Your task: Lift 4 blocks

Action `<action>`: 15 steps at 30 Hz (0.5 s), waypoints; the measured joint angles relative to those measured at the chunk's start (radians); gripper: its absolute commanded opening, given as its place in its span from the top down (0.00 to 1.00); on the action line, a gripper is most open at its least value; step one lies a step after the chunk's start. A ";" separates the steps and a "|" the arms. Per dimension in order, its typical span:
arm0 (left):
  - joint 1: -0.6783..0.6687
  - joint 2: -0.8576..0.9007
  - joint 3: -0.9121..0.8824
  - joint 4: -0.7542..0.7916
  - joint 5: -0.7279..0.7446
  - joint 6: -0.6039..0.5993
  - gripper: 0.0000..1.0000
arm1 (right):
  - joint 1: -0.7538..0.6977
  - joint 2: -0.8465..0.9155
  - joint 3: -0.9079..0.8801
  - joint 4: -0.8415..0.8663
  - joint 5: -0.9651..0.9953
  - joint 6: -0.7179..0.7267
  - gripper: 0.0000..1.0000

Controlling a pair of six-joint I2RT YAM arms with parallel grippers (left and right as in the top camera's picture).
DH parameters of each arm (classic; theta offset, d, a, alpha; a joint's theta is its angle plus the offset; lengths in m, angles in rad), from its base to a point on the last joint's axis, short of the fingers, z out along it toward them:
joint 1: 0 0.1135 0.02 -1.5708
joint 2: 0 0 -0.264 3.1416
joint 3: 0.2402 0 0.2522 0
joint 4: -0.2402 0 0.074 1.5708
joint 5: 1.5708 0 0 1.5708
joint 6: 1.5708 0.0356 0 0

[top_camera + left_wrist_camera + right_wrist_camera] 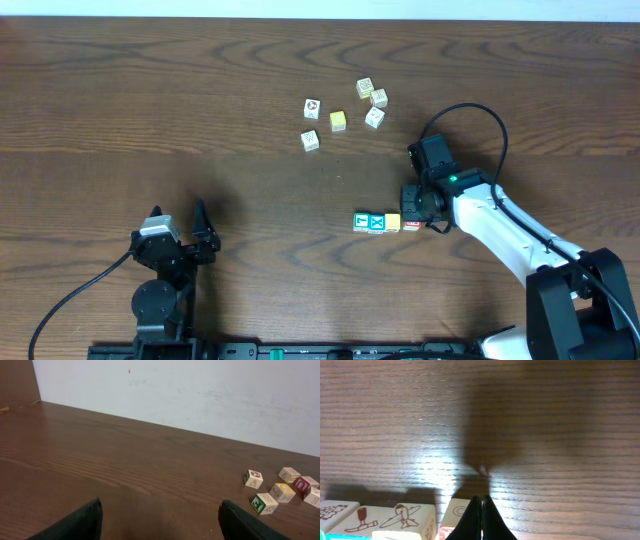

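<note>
Four blocks point(385, 222) sit in a row on the desk point(200, 100), the right tool point(412, 212) pinched closed by the red end, so the wide-spread left tool point(178, 225) likely must come squeeze the green end.

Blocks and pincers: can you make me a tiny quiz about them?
1. True or false: the left pincer is shut.
2. In the row of four blocks, which one lies nearest the right pincer? A teal-green, B blue, C red.
3. Fill in: ___ loose cubes lie scattered beyond the row.
Key: 1 false, it is open. 2 C, the red block. 3 six.
</note>
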 measured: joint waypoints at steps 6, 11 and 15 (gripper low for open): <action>0.000 0.000 0.000 0.000 0.000 0.000 0.25 | 0.032 0.000 0.000 0.008 -0.002 -0.001 0.99; 0.000 0.000 0.000 0.000 0.000 0.000 0.25 | 0.034 0.000 0.000 0.015 0.000 -0.008 0.99; 0.000 0.000 0.000 0.000 0.000 0.000 0.25 | 0.034 0.000 0.000 0.013 0.000 -0.008 0.99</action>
